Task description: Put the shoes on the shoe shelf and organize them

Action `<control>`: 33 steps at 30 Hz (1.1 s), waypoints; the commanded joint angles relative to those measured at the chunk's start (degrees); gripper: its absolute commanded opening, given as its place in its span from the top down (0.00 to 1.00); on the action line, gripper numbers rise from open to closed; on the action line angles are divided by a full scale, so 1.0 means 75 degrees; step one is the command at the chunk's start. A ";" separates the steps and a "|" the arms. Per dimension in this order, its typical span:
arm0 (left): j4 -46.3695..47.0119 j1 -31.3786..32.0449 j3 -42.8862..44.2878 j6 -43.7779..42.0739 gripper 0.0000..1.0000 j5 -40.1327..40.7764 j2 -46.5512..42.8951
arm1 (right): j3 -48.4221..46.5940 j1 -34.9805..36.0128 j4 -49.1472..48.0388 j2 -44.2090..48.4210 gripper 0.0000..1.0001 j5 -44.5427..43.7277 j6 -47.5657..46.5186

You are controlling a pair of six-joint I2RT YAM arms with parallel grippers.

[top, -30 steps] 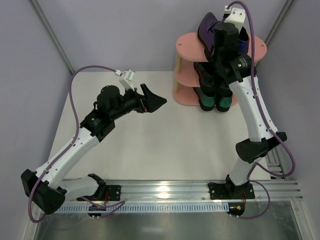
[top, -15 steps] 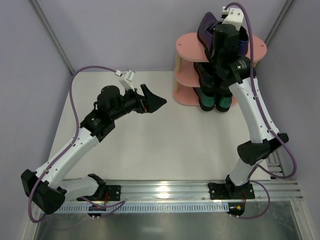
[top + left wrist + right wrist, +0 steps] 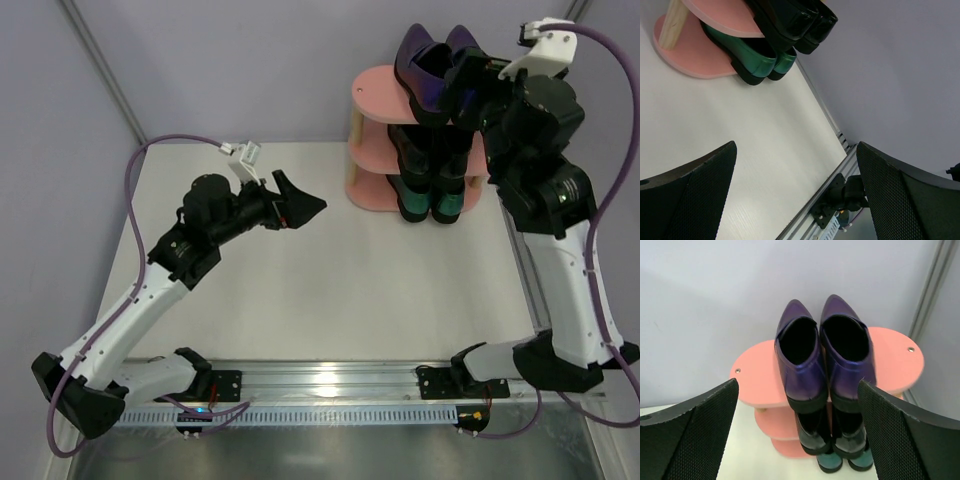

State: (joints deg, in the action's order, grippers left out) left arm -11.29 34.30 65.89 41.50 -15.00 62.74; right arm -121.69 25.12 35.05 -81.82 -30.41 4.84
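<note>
The pink shoe shelf (image 3: 375,100) stands at the back right of the table. Its top board (image 3: 757,382) carries the purple shoes (image 3: 800,360), side by side with toes to the wall. The black shoes (image 3: 816,436) fill the middle tier and the green shoes (image 3: 830,461) the bottom one. My right gripper (image 3: 797,385) is open just in front of the purple heels, touching nothing. My left gripper (image 3: 305,200) hovers open and empty over the table's middle, left of the shelf. In the left wrist view the green shoes (image 3: 755,55) and black shoes (image 3: 795,25) jut from the shelf (image 3: 685,55).
The shelf sits close to the back wall and the right wall, with a metal frame post (image 3: 935,295) beside it. An aluminium rail (image 3: 330,380) with both arm bases runs along the near edge. The right arm's base (image 3: 845,195) shows between my left fingers.
My right gripper opened, let go of the purple shoe and drew back to the right, off the top board. The purple pair stays on top. My left arm shifted slightly left.
</note>
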 commanded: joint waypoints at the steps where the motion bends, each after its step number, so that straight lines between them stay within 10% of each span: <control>1: -0.0252 -0.0050 0.0379 -0.0130 0.00 0.0125 -0.0267 | 0.1116 0.0037 -0.0488 0.1259 0.00 0.0001 -0.0060; 11: -0.0990 -0.0050 0.0402 -0.0435 0.00 -0.0332 -0.0619 | 0.5088 0.0037 0.0448 0.4015 0.00 0.2880 0.0444; 33: -0.2526 -0.0050 0.0578 -0.0751 0.00 0.0255 -0.1943 | 0.6534 0.0037 0.0027 0.6526 0.00 0.6598 0.1651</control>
State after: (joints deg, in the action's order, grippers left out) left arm -29.17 34.11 67.79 36.99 -13.04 48.84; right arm -72.62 25.12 38.74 -33.47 16.10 15.44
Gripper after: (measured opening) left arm 0.996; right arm 0.996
